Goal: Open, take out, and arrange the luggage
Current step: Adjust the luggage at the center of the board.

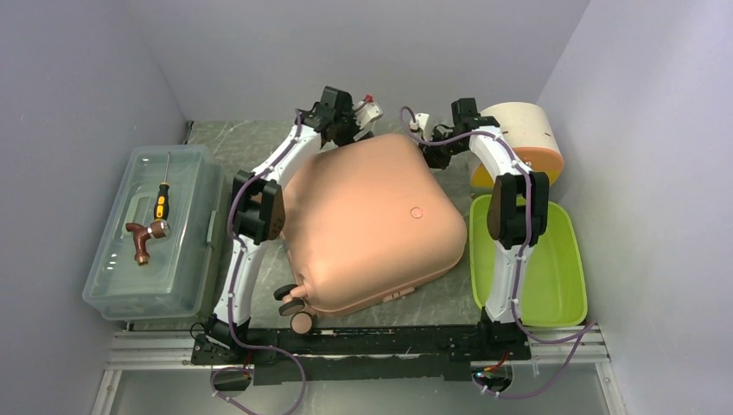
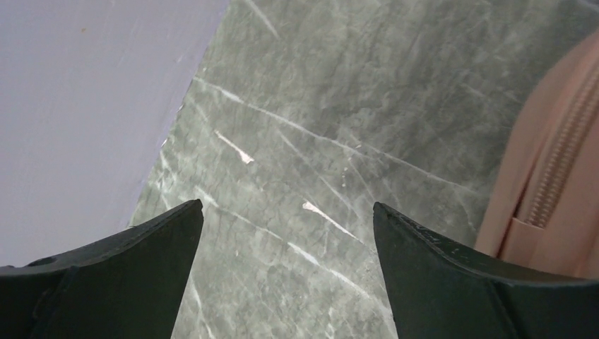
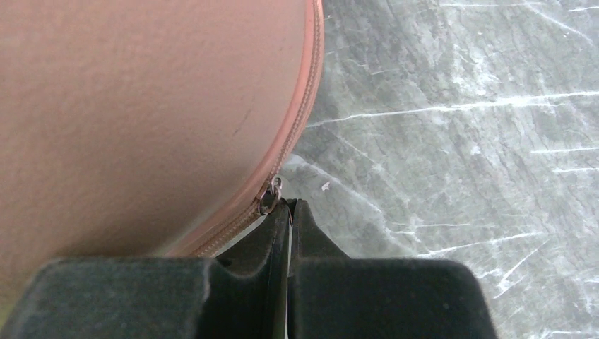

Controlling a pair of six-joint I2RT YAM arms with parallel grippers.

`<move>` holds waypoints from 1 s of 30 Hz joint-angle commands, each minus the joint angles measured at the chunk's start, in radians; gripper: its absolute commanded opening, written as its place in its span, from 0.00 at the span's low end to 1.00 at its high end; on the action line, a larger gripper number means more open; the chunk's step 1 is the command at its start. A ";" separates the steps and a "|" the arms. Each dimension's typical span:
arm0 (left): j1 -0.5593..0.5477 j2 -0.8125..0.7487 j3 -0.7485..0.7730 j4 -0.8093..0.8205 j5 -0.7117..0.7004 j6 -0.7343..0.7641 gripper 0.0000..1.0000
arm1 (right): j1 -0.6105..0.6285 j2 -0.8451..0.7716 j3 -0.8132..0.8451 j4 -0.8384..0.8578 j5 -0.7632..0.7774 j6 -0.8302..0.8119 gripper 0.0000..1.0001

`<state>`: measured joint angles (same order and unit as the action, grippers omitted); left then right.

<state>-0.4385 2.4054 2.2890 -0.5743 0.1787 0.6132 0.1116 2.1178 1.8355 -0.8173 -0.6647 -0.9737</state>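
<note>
- Top cam: the salmon-pink luggage (image 1: 372,220) is lying flat in the middle of the table (image 1: 233,143), shell up, lid down. Its wheels point at the near edge, btw the two arm bases.
- Top cam again: left gripper (image 1: 346,121) is at the middle of the case's far edge and right gripper (image 1: 430,143) at the far-right corner. Can't read either set of jaws from up here tbh.
- Around it: a clear bin (image 1: 156,233) on the left w/ a screwdriver (image 1: 161,199) on its lid, and a lime-green tray (image 1: 553,259) just beside the case on the right.
- Left wrist cam: left gripper (image 2: 288,212) has its jaws spread wide w/ nothing btw them, only bare marble table (image 2: 318,106) underneath. The fingers (image 2: 127,275) aren't touching anything.
- Same cam: the luggage (image 2: 558,162) peeks in at the right edge, pink side w/ a zipper (image 2: 565,152) running up it, just beside the right finger but apart from it.
- Right wrist cam: right gripper (image 3: 288,205) has its jaws pressed together, no gap. The tips sit right at the zipper pull (image 3: 269,196). They look to be touching it, but idk if the tab is actually pinched.
- Same cam: the luggage (image 3: 141,106) fills the left side, a matte pink curved shell w/ the zip line along its rim. Table (image 3: 459,141) on the right.
</note>
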 commanded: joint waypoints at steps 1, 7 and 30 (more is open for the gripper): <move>-0.082 -0.070 0.006 -0.038 -0.072 -0.098 0.99 | 0.075 0.000 0.029 0.273 0.034 0.030 0.00; 0.025 -0.194 0.098 -0.072 -0.155 -0.162 1.00 | 0.050 0.066 0.089 0.286 0.110 0.117 0.00; 0.037 -1.245 -0.906 -0.770 0.410 0.043 0.99 | 0.025 -0.004 -0.025 0.424 0.173 0.270 0.00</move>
<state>-0.3988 1.1870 1.4143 -1.2385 0.4202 0.6514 0.1417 2.1715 1.8450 -0.6029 -0.6121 -0.7078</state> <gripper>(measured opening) 0.994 0.010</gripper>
